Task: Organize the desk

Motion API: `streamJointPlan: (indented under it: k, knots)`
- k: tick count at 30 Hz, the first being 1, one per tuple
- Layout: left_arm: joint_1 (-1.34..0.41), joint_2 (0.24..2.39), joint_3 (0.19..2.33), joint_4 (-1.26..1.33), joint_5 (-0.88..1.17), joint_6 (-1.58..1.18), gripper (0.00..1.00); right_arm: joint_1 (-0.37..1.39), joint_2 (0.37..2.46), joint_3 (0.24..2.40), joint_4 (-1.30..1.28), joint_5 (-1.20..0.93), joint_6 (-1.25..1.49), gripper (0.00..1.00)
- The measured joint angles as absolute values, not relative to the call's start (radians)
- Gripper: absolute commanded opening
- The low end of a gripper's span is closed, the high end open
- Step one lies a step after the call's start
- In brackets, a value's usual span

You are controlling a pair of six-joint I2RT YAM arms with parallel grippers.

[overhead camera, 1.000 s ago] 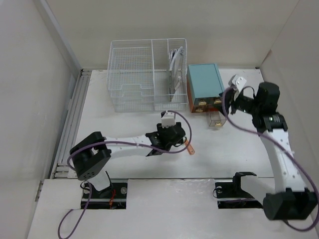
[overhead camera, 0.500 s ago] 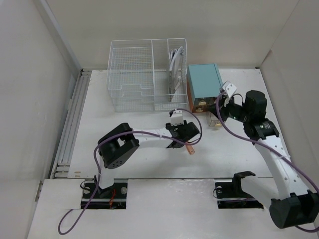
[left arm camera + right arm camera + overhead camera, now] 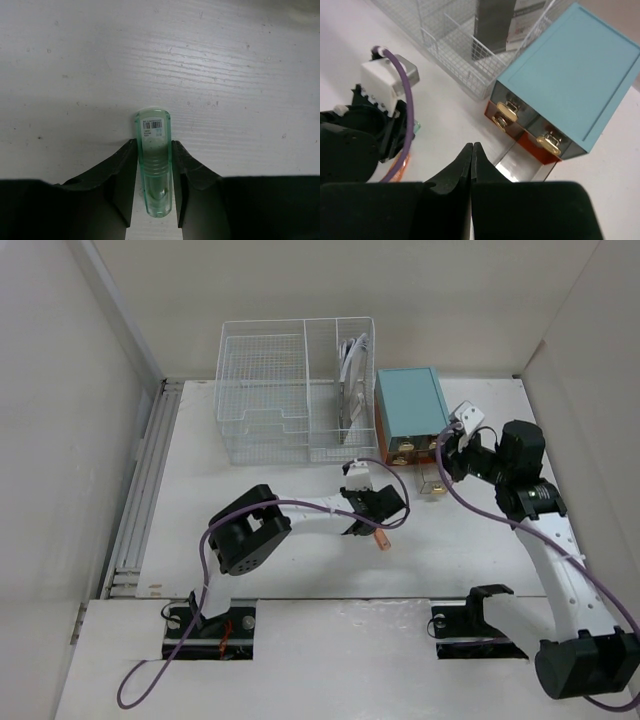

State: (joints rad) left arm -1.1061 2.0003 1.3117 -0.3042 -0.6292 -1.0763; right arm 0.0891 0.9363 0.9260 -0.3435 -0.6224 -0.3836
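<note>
The desk (image 3: 250, 510) is a white tabletop. A clear green tube (image 3: 153, 150) with a barcode label lies on it. A separate orange thing (image 3: 383, 539) pokes out past my left gripper (image 3: 375, 515) in the top view. In the left wrist view my left gripper (image 3: 154, 142) has both fingers pressed against the tube's sides, low over the desk. My right gripper (image 3: 471, 145) is shut and empty. It hovers in front of the teal drawer box (image 3: 570, 75), above the open bottom drawer (image 3: 525, 167). The top view shows it at the box's front (image 3: 447, 453).
A white wire basket (image 3: 295, 390) with upright flat items in its right section stands at the back. The teal drawer box (image 3: 410, 408) sits to its right, with a small drawer (image 3: 432, 483) pulled out. A ribbed rail (image 3: 150, 480) runs along the left edge.
My left gripper moved right, over the tube. My right gripper swung left toward the drawer box front, then eased slightly back. The separate orange thing stayed put.
</note>
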Motion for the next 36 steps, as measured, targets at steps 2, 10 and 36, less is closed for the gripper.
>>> streamJointPlan:
  k: [2,10,36]
  knots:
    - [-1.106,2.000,1.312,-0.304,-0.629,-1.080,0.00,0.081,0.968,0.945,-0.377,-0.614,-0.404,0.00]
    - [-1.106,1.896,1.225,-0.325,-0.629,-1.096,0.00,0.086,1.047,0.974,-0.572,-0.603,-0.586,0.59]
    - [-1.201,0.834,0.844,-0.728,-0.806,-1.299,0.00,0.652,1.709,1.190,-0.765,-0.231,-0.332,0.51]
